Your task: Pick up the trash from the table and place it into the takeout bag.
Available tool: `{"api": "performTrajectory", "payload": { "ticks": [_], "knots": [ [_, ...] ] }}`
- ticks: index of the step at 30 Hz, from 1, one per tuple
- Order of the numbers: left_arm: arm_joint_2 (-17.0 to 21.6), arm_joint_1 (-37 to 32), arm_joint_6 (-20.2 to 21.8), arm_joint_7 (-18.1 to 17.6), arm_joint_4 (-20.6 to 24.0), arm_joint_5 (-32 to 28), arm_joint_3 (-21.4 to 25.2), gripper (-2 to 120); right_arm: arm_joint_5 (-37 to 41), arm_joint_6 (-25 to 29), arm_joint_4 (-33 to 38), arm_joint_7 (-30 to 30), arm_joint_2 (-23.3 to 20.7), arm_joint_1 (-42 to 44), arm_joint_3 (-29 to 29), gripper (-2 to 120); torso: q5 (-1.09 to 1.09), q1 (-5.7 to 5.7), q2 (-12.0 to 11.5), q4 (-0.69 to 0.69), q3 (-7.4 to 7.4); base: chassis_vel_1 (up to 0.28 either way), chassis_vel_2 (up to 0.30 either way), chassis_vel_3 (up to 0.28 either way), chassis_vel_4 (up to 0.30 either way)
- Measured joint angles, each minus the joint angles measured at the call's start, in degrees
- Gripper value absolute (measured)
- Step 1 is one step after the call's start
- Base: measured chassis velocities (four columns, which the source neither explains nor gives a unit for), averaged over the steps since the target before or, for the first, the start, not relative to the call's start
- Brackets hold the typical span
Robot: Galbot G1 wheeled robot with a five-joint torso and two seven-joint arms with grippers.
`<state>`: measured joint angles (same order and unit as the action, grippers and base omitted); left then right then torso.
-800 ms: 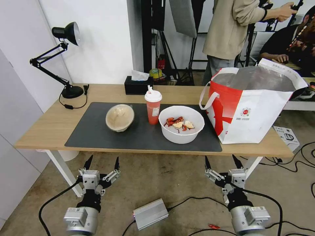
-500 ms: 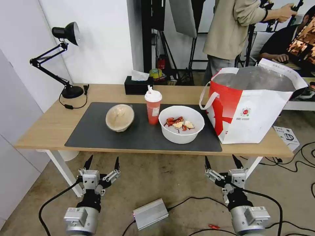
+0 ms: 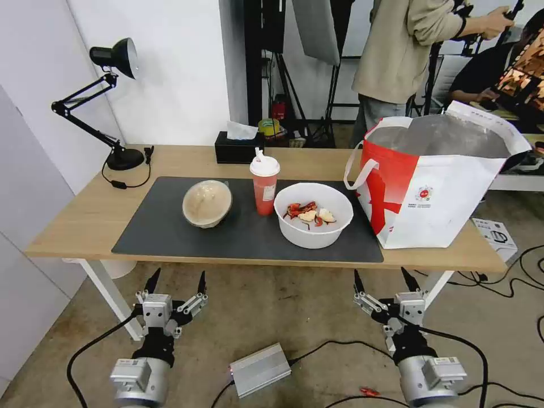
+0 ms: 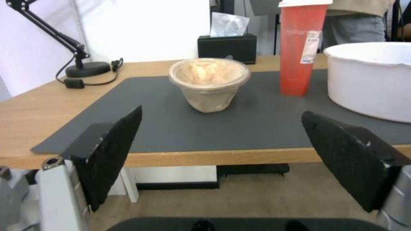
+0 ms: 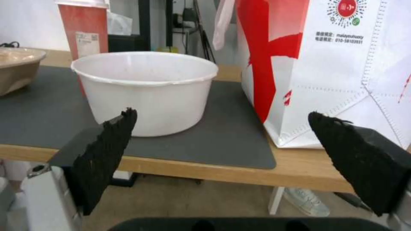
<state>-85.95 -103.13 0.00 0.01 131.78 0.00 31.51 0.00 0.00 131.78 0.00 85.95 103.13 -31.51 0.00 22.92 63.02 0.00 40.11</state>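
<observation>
We note the long light-wood table (image 3: pixel 85 221) on white legs, a large dark grey mat (image 3: pixel 164 232) across it. At the robot's right end stands the large red-and-white takeout bag (image 3: pixel 447 192), foil-lined mouth open. On the mat, right to left: the large white round bowl (image 3: pixel 313 218) holding red food scraps, near the bag; the tall red drink cup (image 3: pixel 264 182) with white lid just behind it; the beige round lidded bowl (image 3: pixel 207 203) apart. Our left gripper (image 3: pixel 176 281) and right gripper (image 3: pixel 386 279) hover in front of the table's front edge, jaws spread wide, grasping nothing.
</observation>
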Motion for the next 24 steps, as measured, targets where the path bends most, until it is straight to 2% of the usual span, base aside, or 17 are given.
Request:
{"api": "performTrajectory", "payload": {
  "ticks": [5, 9, 10, 12, 13, 15, 16, 18, 21, 24],
  "knots": [
    [-0.2, 0.7, -1.2, -0.6, -1.4, 0.0, -0.5, 100, 0.0, 0.6, -1.2, 0.2, -0.6, -0.5, -0.2, 100, 0.02, 0.0, 0.0, 0.0, 0.0, 0.0, 0.0, 0.0, 0.0],
    [-1.9, 4.7, -8.5, -4.5, -9.9, -0.2, -3.3, 100, 0.1, 5.1, -9.0, 2.3, -4.3, -3.8, -2.0, 100, 0.02, 0.0, 0.0, 0.0, 0.0, 0.0, 0.0, 0.0, 0.0],
    [-1.9, 4.7, -8.5, -4.5, -9.9, -0.2, -3.3, 100, 0.1, 5.1, -9.0, 2.3, -4.3, -3.8, -2.0, 100, 0.02, 0.0, 0.0, 0.0, 0.0, 0.0, 0.0, 0.0, 0.0],
    [-2.9, 7.0, -12.5, -6.6, -14.6, -0.4, -4.9, 100, 0.2, 7.9, -13.7, 3.6, -6.5, -5.6, -3.1, 100, 0.01, 0.0, 0.0, -0.01, 0.0, 0.0, 0.0, 0.0, 0.0],
    [-3.0, 7.4, -13.5, -6.8, -15.4, -0.7, -5.2, 100, 0.2, 8.9, -15.4, 4.1, -7.2, -6.4, -3.5, 100, -0.03, 0.0, 0.0, -0.01, 0.01, 0.0, 0.0, 0.0, 0.0],
    [-2.9, 7.5, -14.8, -6.7, -15.7, -1.4, -5.1, 100, 0.2, 10.2, -17.8, 4.7, -8.4, -7.3, -4.1, 100, 0.01, 0.01, 0.0, 0.0, 0.02, 0.0, 0.0, 0.0, 0.0],
    [-2.7, 7.6, -15.3, -6.6, -15.6, -1.6, -4.9, 100, 0.8, 11.2, -18.5, 4.6, -9.4, -8.2, -4.2, 100, 0.1, 0.0, 0.0, -0.05, 0.02, 0.0, 0.0, 0.0, 0.0],
    [-2.4, 7.2, -15.6, -6.2, -14.8, -1.5, -4.7, 100, 1.9, 12.5, -17.3, 4.1, -12.0, -9.9, -4.3, 100, -0.06, 0.0, 0.0, 0.06, 0.01, 0.0, 0.0, 0.0, 0.0],
    [-2.2, 6.6, -15.7, -6.0, -13.6, -1.3, -4.3, 100, 2.1, 12.4, -15.6, 3.6, -12.7, -9.9, -4.0, 100, 0.05, 0.01, 0.0, 0.01, 0.02, 0.0, 0.0, 0.0, 0.0],
    [-2.1, 5.7, -15.7, -5.5, -11.9, -1.0, -4.2, 100, 2.1, 12.1, -13.1, 3.1, -13.4, -9.4, -3.8, 100, -0.01, 0.0, 0.0, 0.0, 0.01, 0.0, 0.0, 0.0, 0.0]
  ]
}}
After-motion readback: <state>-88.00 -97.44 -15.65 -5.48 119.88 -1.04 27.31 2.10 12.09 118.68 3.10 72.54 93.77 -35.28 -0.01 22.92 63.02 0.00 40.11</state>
